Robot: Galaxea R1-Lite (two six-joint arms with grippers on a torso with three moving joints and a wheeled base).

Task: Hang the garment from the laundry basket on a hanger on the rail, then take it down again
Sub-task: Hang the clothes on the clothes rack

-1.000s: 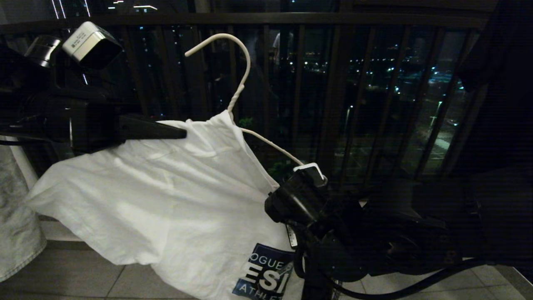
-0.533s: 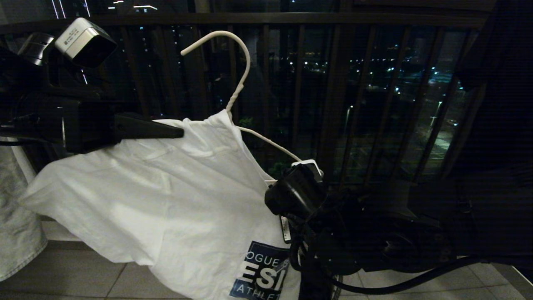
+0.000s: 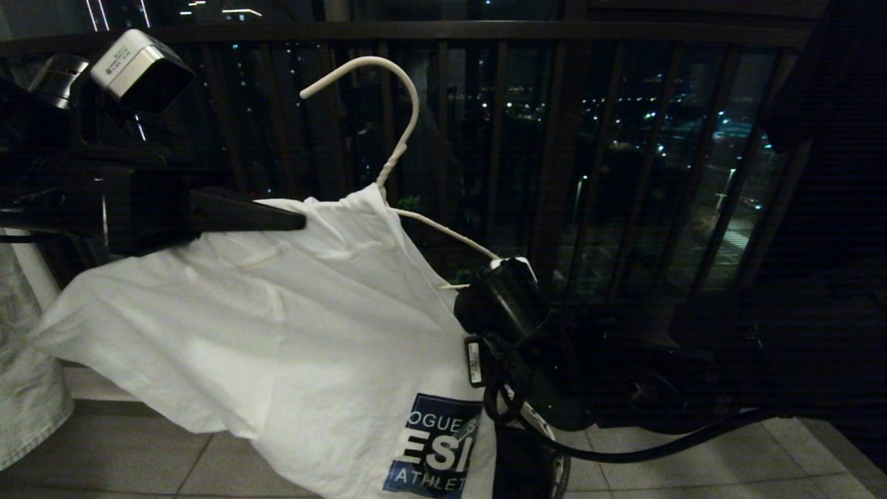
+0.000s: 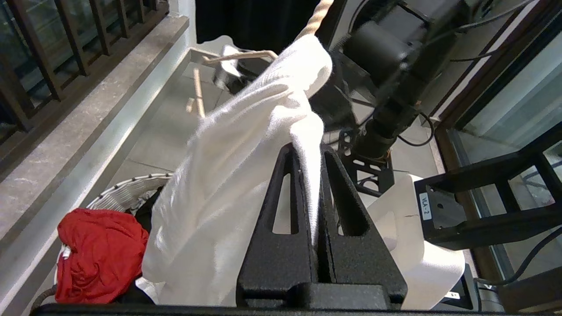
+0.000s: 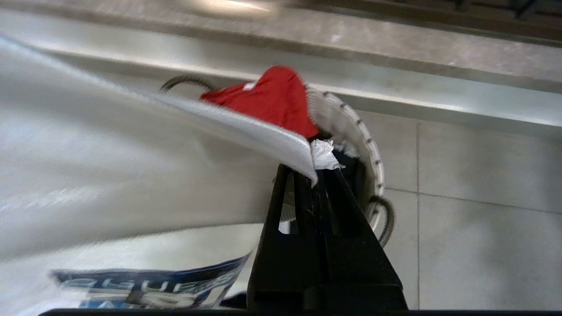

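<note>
White cotton, the garment [image 3: 277, 333], is out of the laundry basket [image 4: 127, 195] and partly threaded on the hanger [image 3: 388, 138]: the twisted neck rises from the collar, while the wire shoulder toward the right gripper [image 3: 509, 277] is bare. No clothes rail is in view, so hanging up and taking down are left, by my reckoning. The left gripper [image 3: 277, 218] reaches in level beside the hanger's neck, fingers closed on a fold of the shirt. The right gripper, below the hanger's bare end, pinches the garment's edge with closed fingers.
</note>
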